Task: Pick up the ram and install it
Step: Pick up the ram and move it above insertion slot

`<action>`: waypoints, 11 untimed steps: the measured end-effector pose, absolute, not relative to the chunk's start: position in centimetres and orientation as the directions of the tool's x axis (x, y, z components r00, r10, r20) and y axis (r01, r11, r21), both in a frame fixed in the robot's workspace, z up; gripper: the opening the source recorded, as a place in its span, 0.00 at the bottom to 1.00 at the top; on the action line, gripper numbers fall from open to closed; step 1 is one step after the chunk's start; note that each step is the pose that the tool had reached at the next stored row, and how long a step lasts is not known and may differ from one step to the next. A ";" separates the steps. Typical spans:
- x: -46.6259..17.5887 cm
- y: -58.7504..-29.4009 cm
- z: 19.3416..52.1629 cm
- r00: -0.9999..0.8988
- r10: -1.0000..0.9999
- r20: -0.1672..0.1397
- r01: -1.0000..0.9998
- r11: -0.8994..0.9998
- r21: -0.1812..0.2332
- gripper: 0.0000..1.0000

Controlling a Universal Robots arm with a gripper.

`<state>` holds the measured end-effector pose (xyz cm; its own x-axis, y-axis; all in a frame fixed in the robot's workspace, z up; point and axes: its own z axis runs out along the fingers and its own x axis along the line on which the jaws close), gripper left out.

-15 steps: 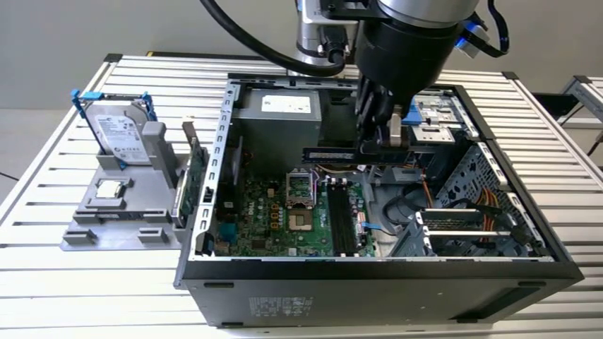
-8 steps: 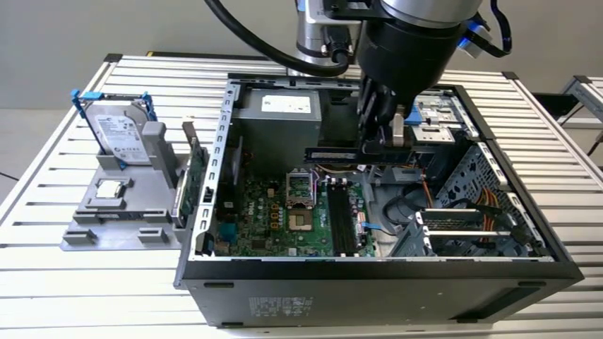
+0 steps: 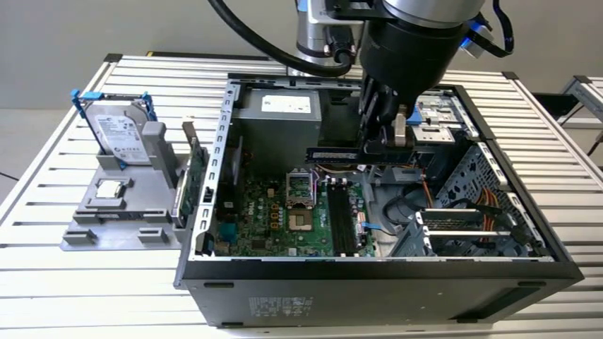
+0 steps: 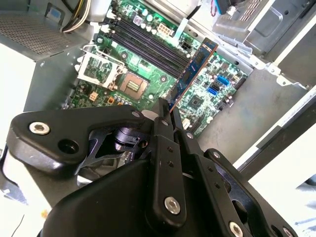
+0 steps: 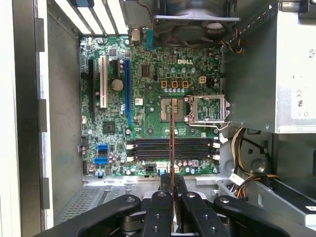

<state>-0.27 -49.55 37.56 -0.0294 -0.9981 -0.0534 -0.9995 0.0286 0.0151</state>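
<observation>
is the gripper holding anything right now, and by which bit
Yes. The gripper is shut on the ram, clamped near its middle, with both ends jutting out above the motherboard.

Bright, even light whitens the table (image 3: 56,282); the computer case (image 3: 377,289) holds soft shadow (its motherboard (image 5: 148,98) is well lit), and white patches blow out in the second wrist view.

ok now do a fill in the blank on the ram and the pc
The gripper is ____ on the long thin dark ram stick.
The long black memory slots on the green motherboard are ____.
The silver hard drive stands in a grey holder at the exterior view's ____.
Missing words: shut; empty; left.
</observation>
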 end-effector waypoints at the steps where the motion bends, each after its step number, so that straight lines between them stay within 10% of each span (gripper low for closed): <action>1: -0.3 -49.5 37.6 -0.029 -0.998 -0.053 -0.999 0.029 0.015 0.00; 11: 0.5 -49.5 37.6 -0.029 -0.998 -0.053 -0.999 0.029 0.015 0.00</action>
<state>0.55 -49.54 37.56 -0.0293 -0.9981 -0.0533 -0.9995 0.0285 0.0151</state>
